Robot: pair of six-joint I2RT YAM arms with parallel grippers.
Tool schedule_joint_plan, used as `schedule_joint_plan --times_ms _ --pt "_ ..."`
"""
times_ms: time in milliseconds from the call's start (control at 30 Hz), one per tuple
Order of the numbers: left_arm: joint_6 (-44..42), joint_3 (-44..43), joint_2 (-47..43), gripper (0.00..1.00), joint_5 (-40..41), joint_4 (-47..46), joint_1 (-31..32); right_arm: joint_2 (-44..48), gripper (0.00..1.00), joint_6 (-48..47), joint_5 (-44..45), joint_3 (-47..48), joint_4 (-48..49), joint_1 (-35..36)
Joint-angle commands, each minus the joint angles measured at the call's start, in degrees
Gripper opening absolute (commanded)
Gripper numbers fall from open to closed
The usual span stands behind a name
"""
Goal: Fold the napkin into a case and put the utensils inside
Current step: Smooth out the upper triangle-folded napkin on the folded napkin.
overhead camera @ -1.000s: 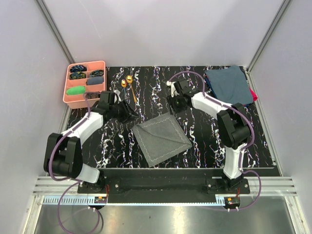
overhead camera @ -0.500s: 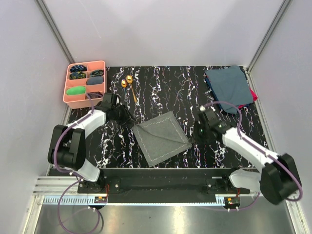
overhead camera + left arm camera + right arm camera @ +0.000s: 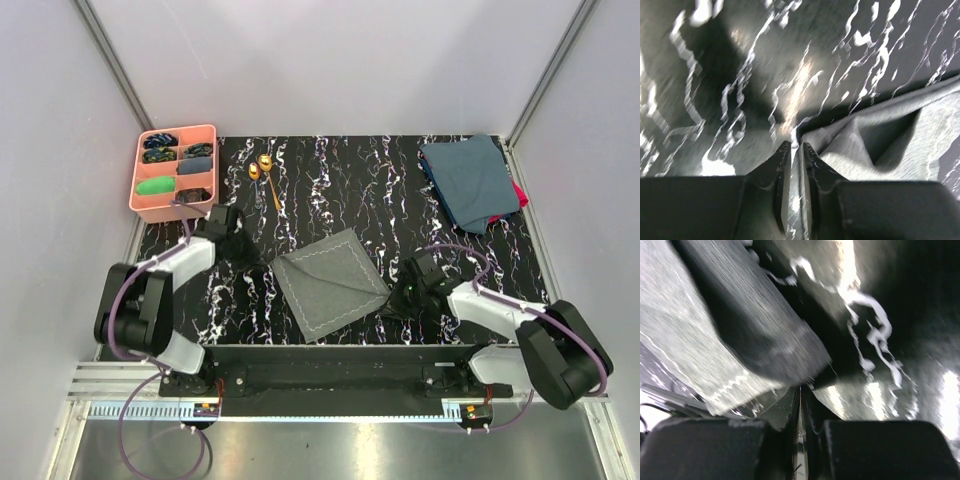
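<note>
Marbled black table [image 3: 330, 190], napkin [image 3: 330, 280] corners at part-open left fingers [image 3: 781, 167], closed right fingers [image 3: 790, 407].

napkin [image 3: 331, 283] 1 | utensils [image 3: 266, 161] 2 | pink tray [image 3: 180, 129] 1

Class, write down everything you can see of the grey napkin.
The napkin is a grey woven cloth with pale stitched hems, lying spread and turned like a diamond on the black marbled table. Its left corner is rumpled at the tips of the left gripper; the right gripper sits by its right corner. Whether either pinches it is unclear.
</note>
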State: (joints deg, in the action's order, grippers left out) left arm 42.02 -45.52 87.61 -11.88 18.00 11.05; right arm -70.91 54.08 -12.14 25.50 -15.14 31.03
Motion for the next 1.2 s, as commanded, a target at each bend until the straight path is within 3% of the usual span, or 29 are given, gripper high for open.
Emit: schedule_joint_plan --times_ms 0,133,300,433,500,800,967,1167 --pt "0.0 1.9 -8.8 0.22 2.7 -1.0 -0.3 -4.7 0.10 2.0 6.2 2.8 5.9 -0.3" --pt "-0.3 1.5 -12.3 0.25 1.2 1.9 -0.7 -13.0 0.09 -4.8 9.7 11.0 5.4 -5.3" --pt "-1.1 -1.3 -13.5 0.28 0.0 4.4 -1.5 -28.7 0.10 -17.9 6.4 30.2 3.6 -15.8" --pt "-2.1 -3.5 -11.5 0.29 -0.8 4.3 -1.8 -37.5 0.13 -26.7 6.7 51.3 -8.8 -16.7" --pt "-2.9 -4.3 -8.0 0.27 -2.3 3.7 -1.8 -38.4 0.19 -28.0 7.0 54.5 -13.1 -16.6" --pt "-2.3 -3.5 1.9 0.16 -1.1 -1.5 0.5 -22.8 0.48 -31.8 -1.4 40.5 -11.6 -16.5" --pt "0.2 -0.2 3.5 0.14 -1.7 -5.4 4.3 -20.4 0.50 -32.0 -6.8 38.4 -11.1 -14.2" --pt "7.7 11.1 -1.1 0.12 -0.9 -12.1 12.5 -21.2 0.51 -30.1 -8.4 37.9 -9.3 -11.1"
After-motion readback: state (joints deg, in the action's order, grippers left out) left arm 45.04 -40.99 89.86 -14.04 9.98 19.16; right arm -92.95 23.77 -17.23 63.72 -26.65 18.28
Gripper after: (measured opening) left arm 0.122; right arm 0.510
